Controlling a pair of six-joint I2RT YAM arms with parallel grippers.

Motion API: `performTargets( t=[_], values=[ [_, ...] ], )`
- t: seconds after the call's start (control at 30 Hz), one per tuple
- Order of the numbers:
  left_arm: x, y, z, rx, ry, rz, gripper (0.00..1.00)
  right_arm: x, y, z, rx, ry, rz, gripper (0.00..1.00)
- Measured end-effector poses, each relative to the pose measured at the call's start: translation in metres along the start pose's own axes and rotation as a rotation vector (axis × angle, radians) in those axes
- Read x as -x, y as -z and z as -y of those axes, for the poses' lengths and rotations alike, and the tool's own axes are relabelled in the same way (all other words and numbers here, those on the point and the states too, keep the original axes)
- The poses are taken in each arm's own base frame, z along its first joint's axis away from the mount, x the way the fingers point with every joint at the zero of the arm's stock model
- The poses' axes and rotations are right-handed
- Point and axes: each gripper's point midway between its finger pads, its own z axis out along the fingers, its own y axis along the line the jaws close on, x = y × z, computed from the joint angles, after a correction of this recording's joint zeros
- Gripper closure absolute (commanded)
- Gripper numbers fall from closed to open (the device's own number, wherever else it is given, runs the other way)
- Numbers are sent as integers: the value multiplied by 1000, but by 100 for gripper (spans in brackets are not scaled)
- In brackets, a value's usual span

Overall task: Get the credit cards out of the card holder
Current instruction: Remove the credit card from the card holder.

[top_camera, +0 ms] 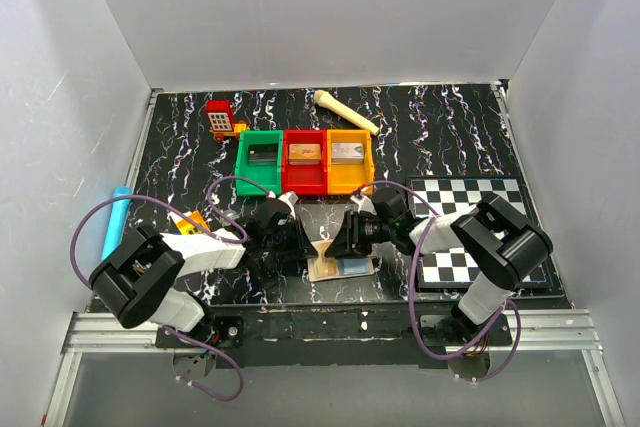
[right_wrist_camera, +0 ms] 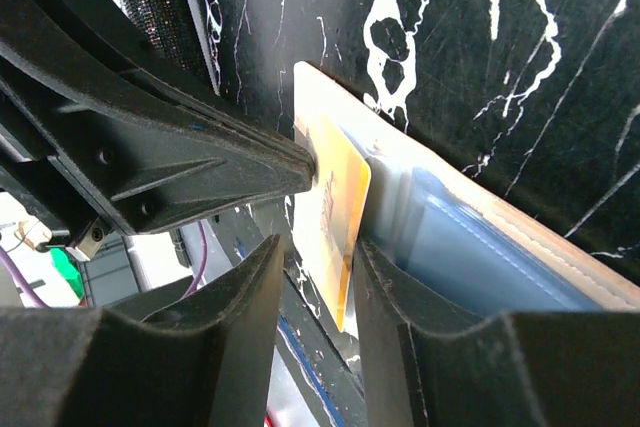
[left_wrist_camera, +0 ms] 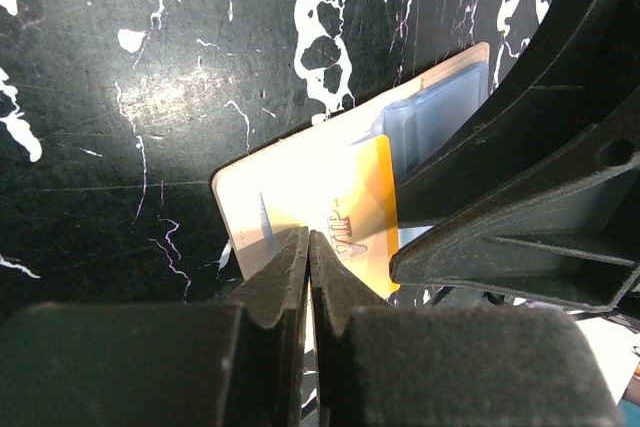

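Now both arms are leaning in low toward the middle, w/ the card holder (top_camera: 345,269) lying open btwn them near the table's (top_camera: 450,137) front edge. L gripper (left_wrist_camera: 308,242) is pressing its squeezed-together jaws on the pale flap. R gripper (right_wrist_camera: 318,245) is holding its jaws apart around a yellow card (right_wrist_camera: 335,187).

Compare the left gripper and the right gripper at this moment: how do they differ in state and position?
The left gripper is shut, fingers pressed together; the right gripper is open, fingers apart. The left gripper's tip sits over the pale face of the card holder; the right gripper has the yellow card between its fingers. Both meet at the open card holder, tips close together.
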Motion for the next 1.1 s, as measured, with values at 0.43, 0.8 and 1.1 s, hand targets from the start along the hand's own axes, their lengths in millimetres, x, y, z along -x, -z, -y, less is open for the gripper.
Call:
performTargets(
  t=[0.43, 0.8, 1.1],
  values=[
    [1, 2, 3, -20, -30, 10, 87, -2, -5, 2, 6, -20, -31, 63],
    [7, 20, 9, -31, -61, 51, 78, 0, -6, -4, 20, -9, -33, 63],
    [5, 22, -2, 19, -56, 48, 93, 0, -6, -4, 21, -8, -32, 63]
  ],
)
